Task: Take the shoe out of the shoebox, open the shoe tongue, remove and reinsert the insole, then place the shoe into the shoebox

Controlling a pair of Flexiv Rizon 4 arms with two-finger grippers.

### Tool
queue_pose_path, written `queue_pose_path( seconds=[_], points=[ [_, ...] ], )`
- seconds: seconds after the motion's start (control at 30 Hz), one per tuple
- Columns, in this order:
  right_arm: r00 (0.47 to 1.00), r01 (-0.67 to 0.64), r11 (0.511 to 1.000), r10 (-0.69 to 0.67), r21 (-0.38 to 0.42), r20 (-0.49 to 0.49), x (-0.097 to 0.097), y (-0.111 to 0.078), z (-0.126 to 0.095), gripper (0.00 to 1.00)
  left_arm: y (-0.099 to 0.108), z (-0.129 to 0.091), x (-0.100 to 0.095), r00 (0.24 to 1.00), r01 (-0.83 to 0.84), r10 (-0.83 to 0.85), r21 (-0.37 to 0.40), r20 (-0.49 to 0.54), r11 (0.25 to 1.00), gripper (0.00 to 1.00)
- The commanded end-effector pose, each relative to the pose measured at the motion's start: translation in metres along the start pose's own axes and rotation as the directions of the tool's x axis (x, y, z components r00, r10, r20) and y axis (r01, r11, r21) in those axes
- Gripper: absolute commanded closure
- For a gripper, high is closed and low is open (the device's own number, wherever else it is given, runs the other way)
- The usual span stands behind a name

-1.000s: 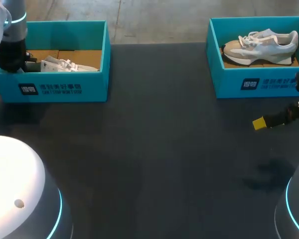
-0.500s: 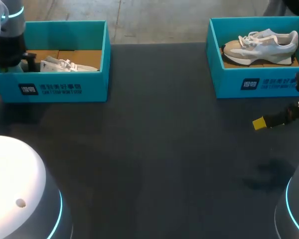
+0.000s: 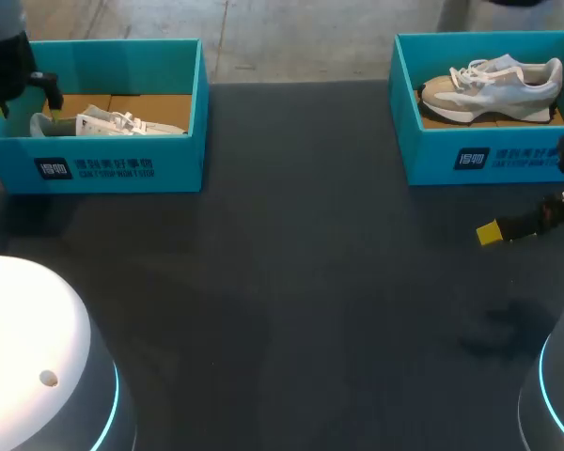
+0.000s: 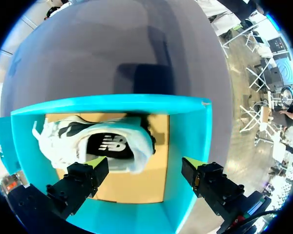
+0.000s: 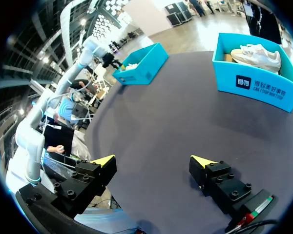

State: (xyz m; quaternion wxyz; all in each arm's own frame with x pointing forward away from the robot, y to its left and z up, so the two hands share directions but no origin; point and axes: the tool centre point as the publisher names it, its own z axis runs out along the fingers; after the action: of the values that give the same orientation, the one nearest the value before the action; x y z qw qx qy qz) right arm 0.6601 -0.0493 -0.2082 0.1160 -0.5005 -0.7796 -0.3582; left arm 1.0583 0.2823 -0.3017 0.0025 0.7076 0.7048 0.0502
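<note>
Between the spread fingers of the left gripper (image 4: 144, 165) nothing is held. One yellow tip hangs over the heel end of the white shoe (image 4: 95, 141), the other over the end wall of the left shoebox (image 4: 190, 126). The shoe lies on the box's brown cardboard floor, its opening turned up toward the gripper and the dark insole showing inside. From the head view, the left arm (image 3: 5, 56) comes in over that box's outer end at the table's far left corner.

The right gripper (image 5: 154, 163) also has its fingers wide apart and holds nothing. It hangs over the bare dark table (image 5: 185, 97), near the right shoebox (image 3: 479, 155). A grey-and-white shoe (image 3: 493, 83) sits upright in that box, toe toward the table's middle.
</note>
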Motion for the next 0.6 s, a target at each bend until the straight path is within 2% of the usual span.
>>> queue_pose_path(
  seconds=[0.03,0.47,0.6],
  points=[
    [1.000,-0.001,1.000,0.001,0.001,0.003,0.001,0.000,0.001,0.00,-0.008,-0.025,0.006,1.000,-0.013,0.013,-0.015,0.026,1.000,0.00],
    [1.000,-0.001,1.000,0.001,0.001,0.003,0.001,0.000,0.001,0.00,-0.017,-0.069,0.021,0.993,-0.038,0.044,-0.058,0.109,0.998,0.00],
    [1.000,-0.001,1.000,0.001,0.001,0.003,0.001,0.000,0.001,0.00,-0.017,-0.082,0.023,0.981,-0.076,0.081,-0.035,0.174,0.996,0.00]
  ],
)
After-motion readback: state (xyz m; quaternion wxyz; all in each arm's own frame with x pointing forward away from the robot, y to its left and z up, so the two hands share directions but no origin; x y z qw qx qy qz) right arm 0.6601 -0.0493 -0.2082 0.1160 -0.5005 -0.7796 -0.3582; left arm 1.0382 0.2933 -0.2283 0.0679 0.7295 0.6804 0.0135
